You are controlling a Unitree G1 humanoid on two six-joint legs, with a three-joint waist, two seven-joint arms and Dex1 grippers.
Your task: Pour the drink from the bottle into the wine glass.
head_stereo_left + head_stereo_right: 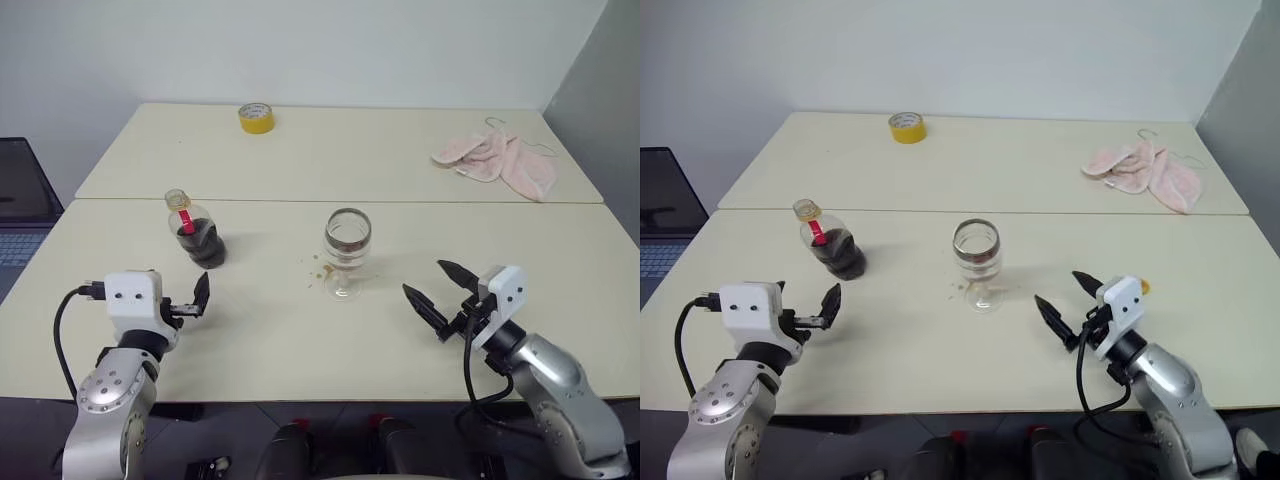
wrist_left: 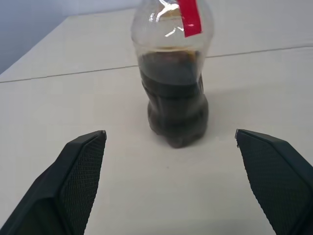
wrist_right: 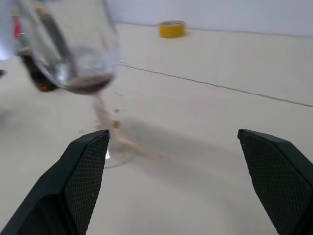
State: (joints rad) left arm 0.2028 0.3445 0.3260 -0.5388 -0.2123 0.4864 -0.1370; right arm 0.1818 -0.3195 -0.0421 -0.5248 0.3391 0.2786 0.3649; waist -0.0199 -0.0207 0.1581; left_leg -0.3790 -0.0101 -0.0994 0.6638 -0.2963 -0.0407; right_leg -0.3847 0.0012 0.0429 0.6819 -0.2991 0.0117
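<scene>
On the left, the left hand (image 1: 196, 302) sits low over the tabletop (image 1: 250, 340) with its two black fingers spread wide and nothing between them. Just ahead of it stands the bottle (image 1: 197, 237), upright on its base, clear of the fingers, with no cap seen on its mouth and roughly the lower half dark with the drink (image 2: 175, 103). Moving to the middle, the wine glass (image 1: 347, 250) stands upright on its foot, well apart from the bottle, with a shallow pool of dark cola (image 3: 88, 84) at the bottom of the bowl and a few brown droplets (image 1: 322, 268) on the tabletop beside the foot. Over on the right, the right hand (image 1: 440, 293) also hangs fully open and empty, pointing in toward the glass but not touching it. My read: some drink is in the glass and both hands are free, so this looks like the close of a pour. If more is wanted, the left hand must move forward and close around the bottle's waist, then lift and tip over the rim, slowly, given those spills.
</scene>
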